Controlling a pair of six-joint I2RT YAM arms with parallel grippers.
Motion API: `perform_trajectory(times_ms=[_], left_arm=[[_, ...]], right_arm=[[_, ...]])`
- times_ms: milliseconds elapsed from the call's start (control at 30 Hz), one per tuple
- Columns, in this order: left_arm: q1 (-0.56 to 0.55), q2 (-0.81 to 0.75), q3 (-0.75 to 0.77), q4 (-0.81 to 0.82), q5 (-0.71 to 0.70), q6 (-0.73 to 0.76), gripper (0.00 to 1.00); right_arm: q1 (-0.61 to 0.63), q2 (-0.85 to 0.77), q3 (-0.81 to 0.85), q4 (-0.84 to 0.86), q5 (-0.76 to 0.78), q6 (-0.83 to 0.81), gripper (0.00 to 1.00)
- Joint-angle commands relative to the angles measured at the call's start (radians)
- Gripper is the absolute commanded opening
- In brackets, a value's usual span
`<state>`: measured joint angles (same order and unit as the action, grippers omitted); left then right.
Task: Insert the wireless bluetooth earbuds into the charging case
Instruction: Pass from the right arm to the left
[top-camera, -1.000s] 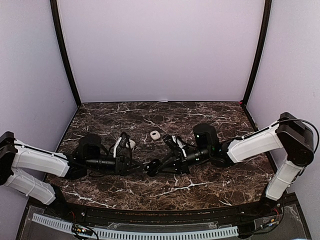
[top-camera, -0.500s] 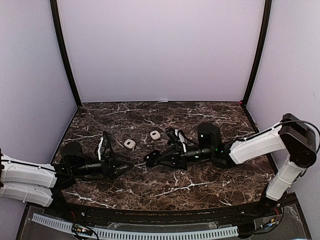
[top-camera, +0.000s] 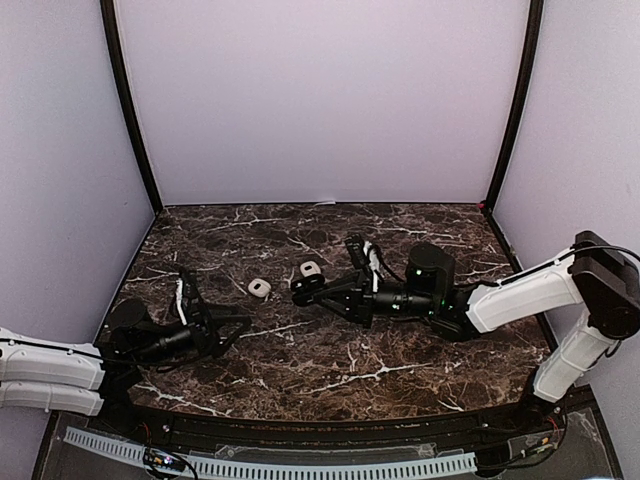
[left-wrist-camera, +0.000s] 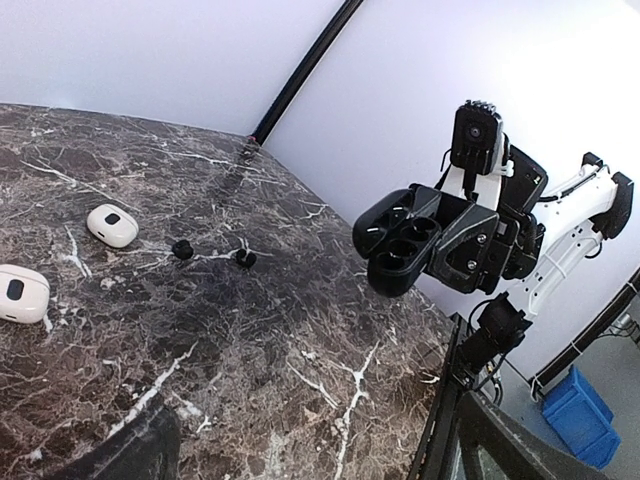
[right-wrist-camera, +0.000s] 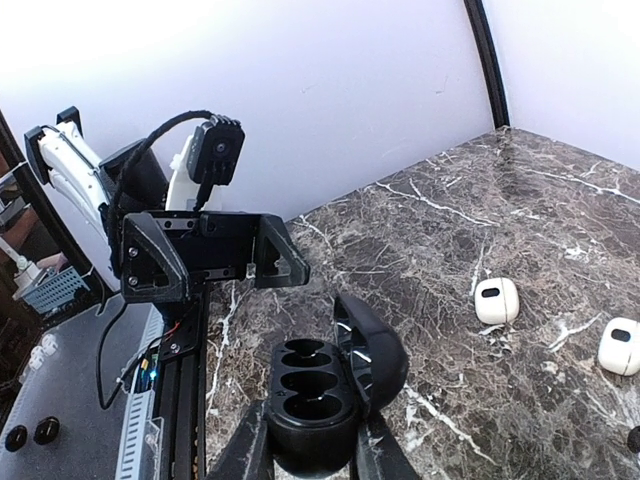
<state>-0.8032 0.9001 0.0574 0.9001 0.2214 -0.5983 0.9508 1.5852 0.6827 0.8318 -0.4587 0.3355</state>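
A black charging case (right-wrist-camera: 318, 393) with its lid (right-wrist-camera: 374, 350) swung open sits between the fingers (right-wrist-camera: 236, 450) of my right gripper (right-wrist-camera: 310, 440), which is shut on it; all three round wells look empty. From above, that gripper (top-camera: 305, 292) holds the case well off the table, beside the white cases. The left wrist view shows the held case (left-wrist-camera: 404, 240) and two black earbuds (left-wrist-camera: 182, 249) (left-wrist-camera: 245, 259) lying apart on the marble. My left gripper (top-camera: 213, 312) stands open and empty at the near left.
Two white pebble-like cases (top-camera: 260, 289) (top-camera: 311, 270) lie on the marble table (top-camera: 330, 370) left of the middle, also seen as white cases (right-wrist-camera: 496, 300) (right-wrist-camera: 620, 345) from the right wrist. Black frame posts stand at the back corners.
My left gripper opened wide and drew back to the near left, away from the black case. My right gripper carried the case farther back, toward the white cases.
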Motion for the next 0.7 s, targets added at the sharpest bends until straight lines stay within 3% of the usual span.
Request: perform_trajectory(times_ms=[0,200,367,667], left_arm=[[0.001,0.005,-0.008,0.022,0.018,0.028,0.99],[0.001,0.084,0.022,0.082,0.118,0.054,0.98],[-0.016,0.201,0.043,0.238,0.258,0.062,0.93],[-0.091,0.34,0.097,0.344,0.226,0.115,0.9]], right_arm=[[0.019,-0.014,0.002,0.073,0.046,0.02,0.0],[0.029,-0.022,0.016,0.053,0.083,-0.005,0.0],[0.035,-0.026,0.024,0.05,0.106,-0.007,0.0],[0.056,-0.052,-0.006,0.094,0.143,-0.007,0.0]])
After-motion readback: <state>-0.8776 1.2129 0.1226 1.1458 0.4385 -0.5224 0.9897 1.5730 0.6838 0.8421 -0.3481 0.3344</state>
